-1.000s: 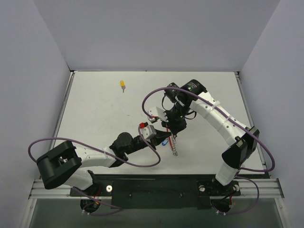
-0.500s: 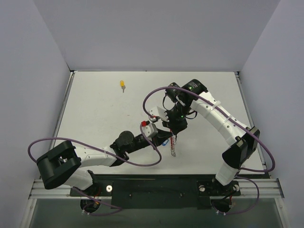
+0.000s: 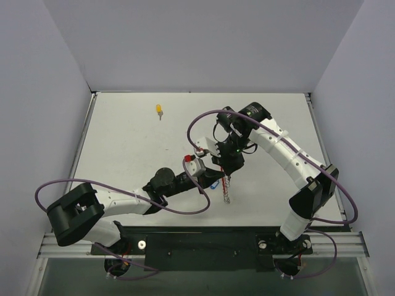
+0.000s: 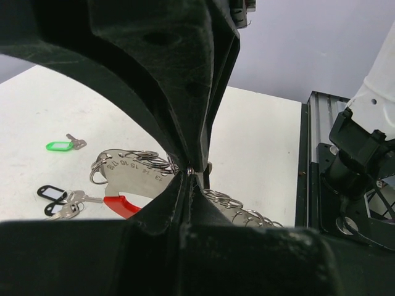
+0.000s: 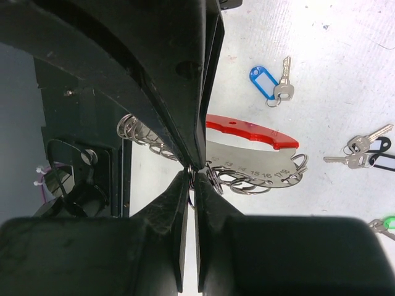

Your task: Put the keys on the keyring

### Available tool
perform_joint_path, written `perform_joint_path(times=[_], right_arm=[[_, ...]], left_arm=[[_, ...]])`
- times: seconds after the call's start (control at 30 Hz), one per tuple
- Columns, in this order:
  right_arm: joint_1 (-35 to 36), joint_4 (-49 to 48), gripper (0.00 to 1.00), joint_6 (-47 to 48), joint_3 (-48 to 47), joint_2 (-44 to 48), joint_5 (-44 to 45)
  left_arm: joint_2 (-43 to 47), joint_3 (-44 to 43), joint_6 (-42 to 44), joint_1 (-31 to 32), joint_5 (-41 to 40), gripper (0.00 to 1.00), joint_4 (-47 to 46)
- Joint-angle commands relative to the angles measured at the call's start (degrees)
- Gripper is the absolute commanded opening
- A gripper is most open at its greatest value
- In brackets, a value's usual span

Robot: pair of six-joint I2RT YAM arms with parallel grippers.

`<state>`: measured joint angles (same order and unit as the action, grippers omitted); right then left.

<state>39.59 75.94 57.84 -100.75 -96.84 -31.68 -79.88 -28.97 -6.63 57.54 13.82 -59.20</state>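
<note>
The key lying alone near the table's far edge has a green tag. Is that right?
Not quite. The key lying alone near the table's far edge has a yellow tag, not a green one; the top external view shows it. The green-tagged key lies elsewhere, close to the keyring, as the left wrist view shows.

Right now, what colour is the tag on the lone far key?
Yellow; the key shows only in top external.

Bright, even light, soft shadows; left gripper [image 4: 190, 172] dark, blurred up close.
</note>
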Motion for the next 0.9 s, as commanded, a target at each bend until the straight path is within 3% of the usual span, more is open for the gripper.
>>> perform_joint_path(times=[0.0, 0.1, 0.13, 0.27, 0.4, 0.57, 0.87], right_arm=[[-1.6, 11.1, 0.07, 1.8, 0.4, 3.0, -7.1], [-5.2, 13.5, 0.20, 5.2, 0.6, 3.4, -14.2], [-6.9, 14.0, 0.29, 5.8, 0.9, 4.0, -16.9], [-8.7, 14.1, 0.39, 8.6, 4.2, 6.4, -22.6], [-9.9, 13.8, 0.41, 10.2, 5.0, 7.5, -28.6], [-13.8, 13.9, 0.40, 9.2, 3.6, 6.7, -35.8], [-18.0, 9.5, 0.36, 4.4, 4.3, 8.2, -32.3]], left_arm=[[2.6, -1.0, -4.4, -0.7, -0.7, 0.00, -1.3], [5.0, 3.5, -9.8, -1.9, -4.0, 0.00, -6.4], [5.3, 5.0, -12.7, -2.5, -4.6, 0.00, -8.8], [5.4, 10.1, -19.8, -3.0, -10.8, 0.00, -20.2], [0.4, 13.6, -25.7, -3.0, -16.8, 0.00, -35.3], [-1.5, 8.8, -25.4, -2.7, -13.8, 0.00, -35.2], [-1.9, 3.8, -22.0, -3.0, -7.5, 0.00, -34.3]])
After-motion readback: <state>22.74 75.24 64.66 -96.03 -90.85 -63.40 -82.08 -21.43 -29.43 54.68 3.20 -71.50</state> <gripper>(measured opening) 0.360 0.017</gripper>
